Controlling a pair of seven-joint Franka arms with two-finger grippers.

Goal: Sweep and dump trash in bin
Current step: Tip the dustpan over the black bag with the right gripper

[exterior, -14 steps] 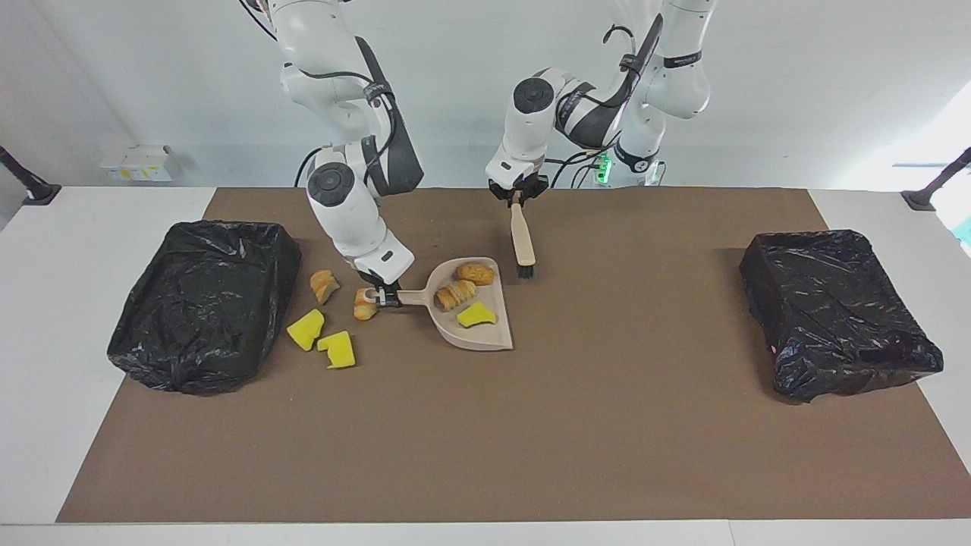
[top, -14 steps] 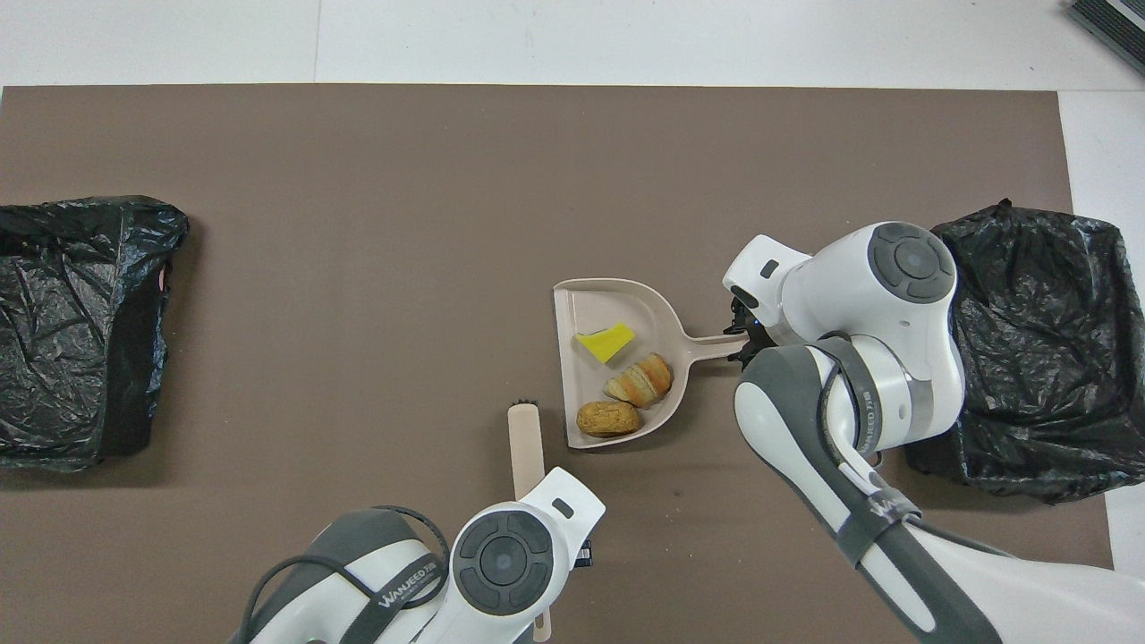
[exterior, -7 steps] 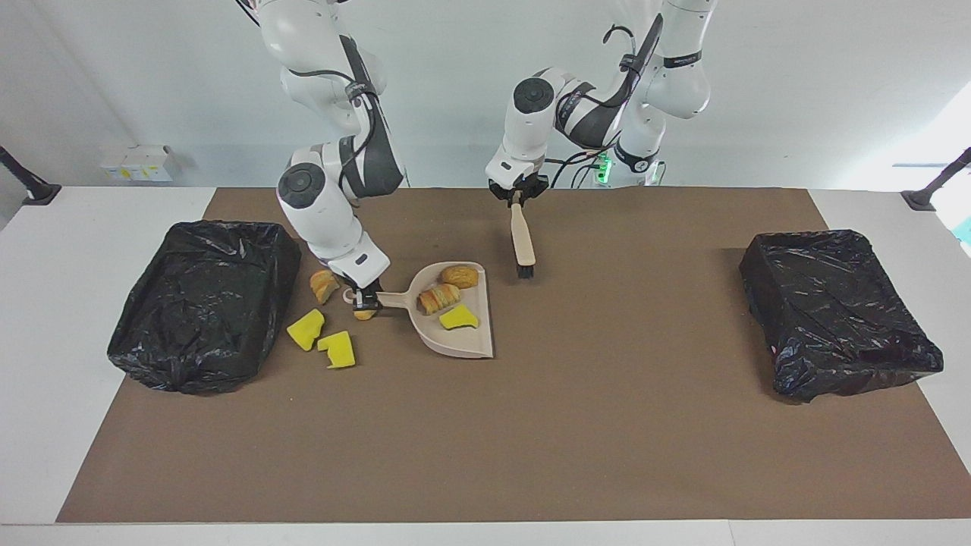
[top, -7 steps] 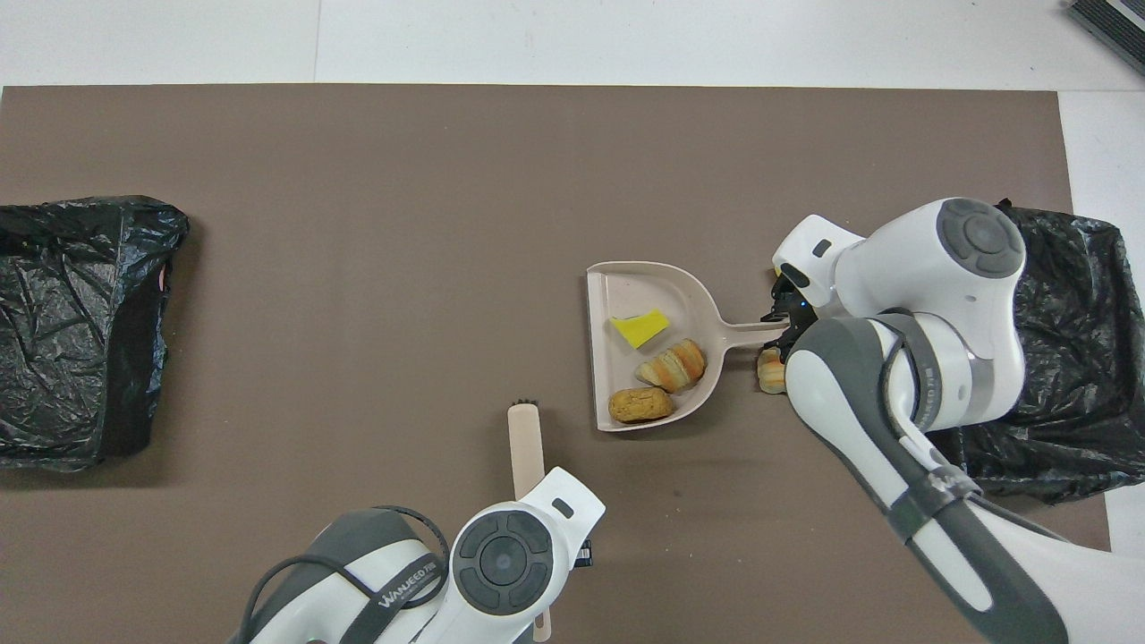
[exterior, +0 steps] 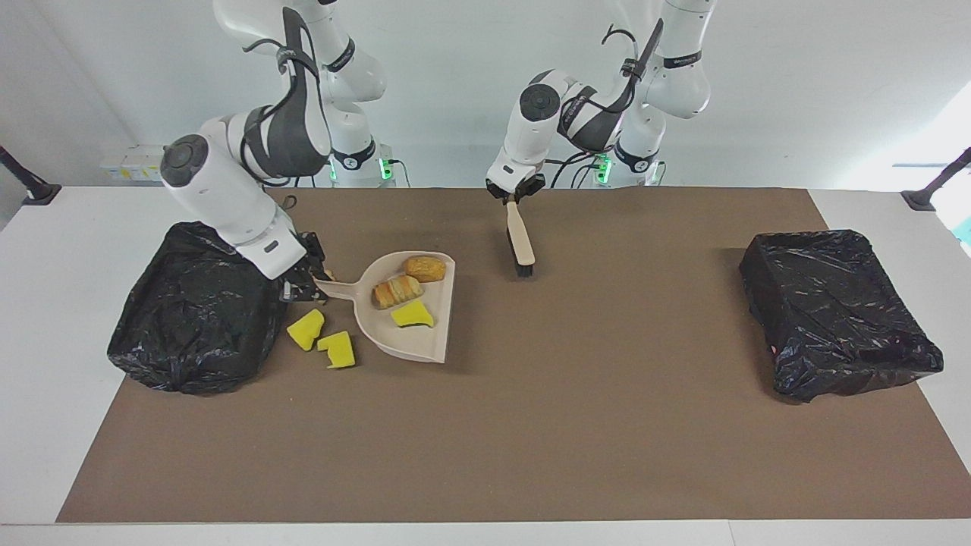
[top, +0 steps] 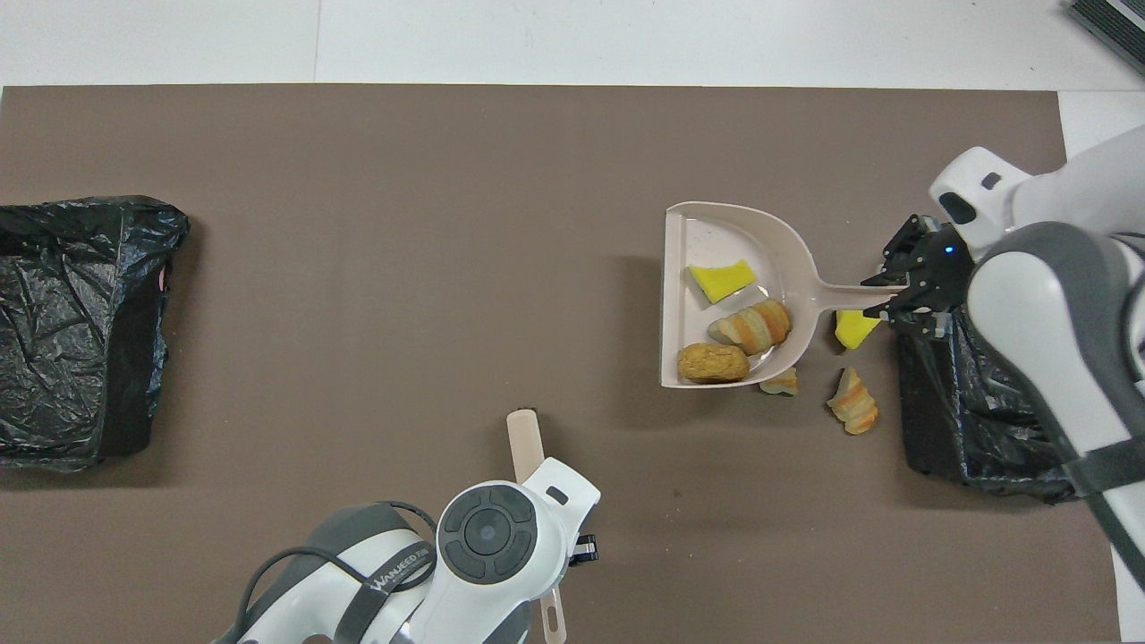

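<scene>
The left gripper hangs nearest the robots, over the middle of the brown mat, its fingertips pressed together on the handle of a brush. The brush is held nearly level, with its black bristles down close to the mat.

A little farther from the robots and toward the right arm's end of the table, the right gripper pinches the tip of the dustpan's handle. The dustpan is beige, and its long axis runs along the table: the handle points at the black-bagged bin at the right arm's end, and the wide open mouth points toward the table's middle. It appears raised off the mat, casting a shadow beneath.

In the dustpan lies part of the trash: a round tan bun nearest the robots, a striped bread roll beside it, and a yellow sponge wedge farthest.

More trash lies loose on the mat between the dustpan and that bin. In the overhead view two tan bread lumps lie by the pan's nearer corner, one partly under its edge. Farther from the robots are two yellow sponge pieces, just beside each other, close to the bin's wall and below the handle.

A second black-bagged bin stands well apart at the left arm's end of the table.
</scene>
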